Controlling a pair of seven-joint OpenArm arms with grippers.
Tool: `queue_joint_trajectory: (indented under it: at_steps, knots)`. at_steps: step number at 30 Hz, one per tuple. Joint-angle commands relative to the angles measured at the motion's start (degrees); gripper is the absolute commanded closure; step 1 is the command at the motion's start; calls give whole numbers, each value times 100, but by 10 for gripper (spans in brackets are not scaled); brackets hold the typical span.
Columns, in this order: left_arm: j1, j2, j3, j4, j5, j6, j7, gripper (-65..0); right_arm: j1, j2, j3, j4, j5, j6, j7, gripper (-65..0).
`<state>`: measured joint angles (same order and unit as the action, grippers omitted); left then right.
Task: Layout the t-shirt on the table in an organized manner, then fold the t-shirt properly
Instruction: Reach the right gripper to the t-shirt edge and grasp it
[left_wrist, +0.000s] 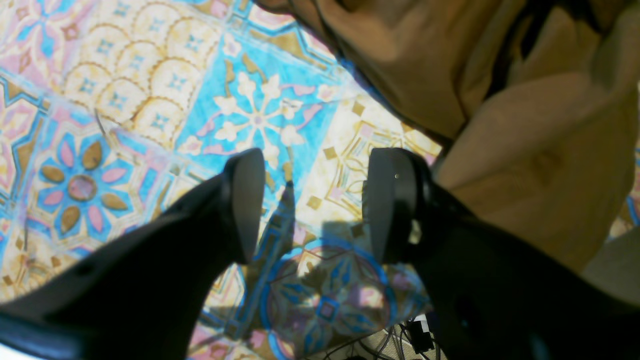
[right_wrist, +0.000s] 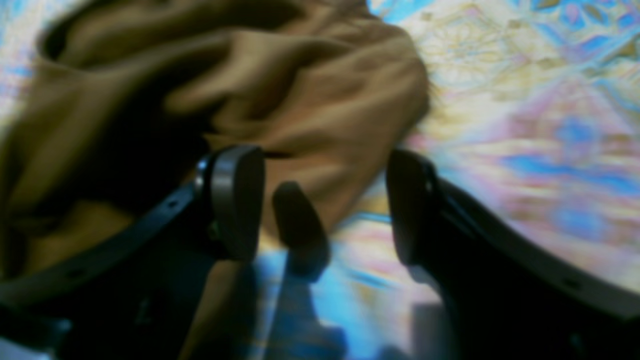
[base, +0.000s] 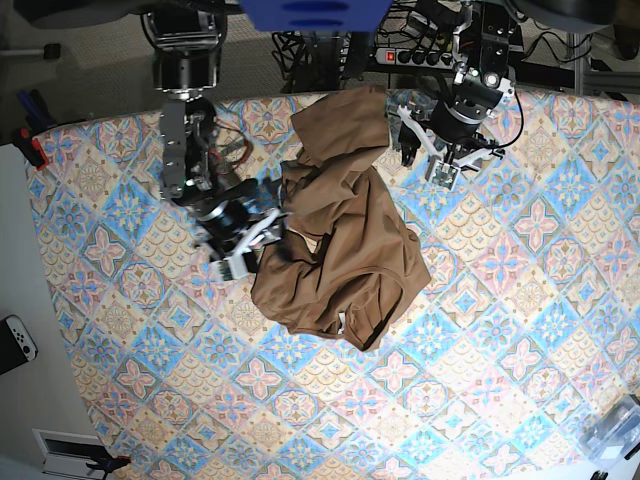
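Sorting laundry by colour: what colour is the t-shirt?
Plain tan-brown; the t-shirt shows best in the base view.

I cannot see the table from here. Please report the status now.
Left gripper open, empty, beside t-shirt. Right gripper open at its edge. T-shirt crumpled on table. Nothing in the way.

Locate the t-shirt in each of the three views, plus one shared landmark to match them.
Left wrist: t-shirt fills the upper right, beside the open left gripper, not between its jaws.
Right wrist: fills the upper left and centre, blurred, behind the open right gripper.
Base: crumpled heap at centre, between both arms.
Shared landmark: the table with its tile-patterned cloth.
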<state>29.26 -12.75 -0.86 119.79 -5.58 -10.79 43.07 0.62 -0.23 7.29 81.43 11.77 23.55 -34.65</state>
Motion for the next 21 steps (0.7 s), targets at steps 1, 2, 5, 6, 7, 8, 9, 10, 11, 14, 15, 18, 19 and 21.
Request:
queue_joint_trajectory:
  at_steps: [1,2,5,6,7,8,9,10,11,14,15,18,19,21]
  knots:
    - [6,-13,-6,87,0,11,-92,-323,109,-8,-4,-33,243,23,147,-379]
    - [6,-13,-6,78,9,11,-92,-323,109,-8,-4,-191,401,23,164,-379]
    - [6,-13,-6,78,9,2,-92,-323,109,-8,-4,-657,814,23,182,-379]
    - [6,-13,-6,78,9,2,-92,-323,118,-8,-4,-815,964,23,191,-379]
    - [6,-13,-6,78,9,2,-92,-323,118,-8,-4,-965,1096,23,199,-379]
    - [6,-13,-6,78,9,2,-92,-323,153,-8,5,-1061,1192,23,252,-379]
    - [6,-13,-6,78,9,2,-92,-323,250,-8,40,-1079,1254,23,340,-379]
    - [6,-13,-15,78,9,2,-92,-323,294,-8,128,-1088,1333,23,419,-378]
    - [6,-13,-15,78,9,2,-92,-323,311,-8,181,-1088,1368,23,454,-378]
    - [15,-13,-15,78,9,2,-92,-323,311,-8,216,-903,1377,23,463,-378]
    - [15,-13,-15,78,9,2,-92,-323,311,-8,216,-763,1377,32,463,-378]
    - [6,-13,-6,52,9,2,-92,-323,311,1,242,-314,1377,32,481,-378]
    - [6,-13,3,52,9,2,-92,-323,311,10,251,-209,1377,32,481,-378]
    - [6,-13,12,52,9,2,-92,-323,311,124,251,-112,1377,32,481,-377]
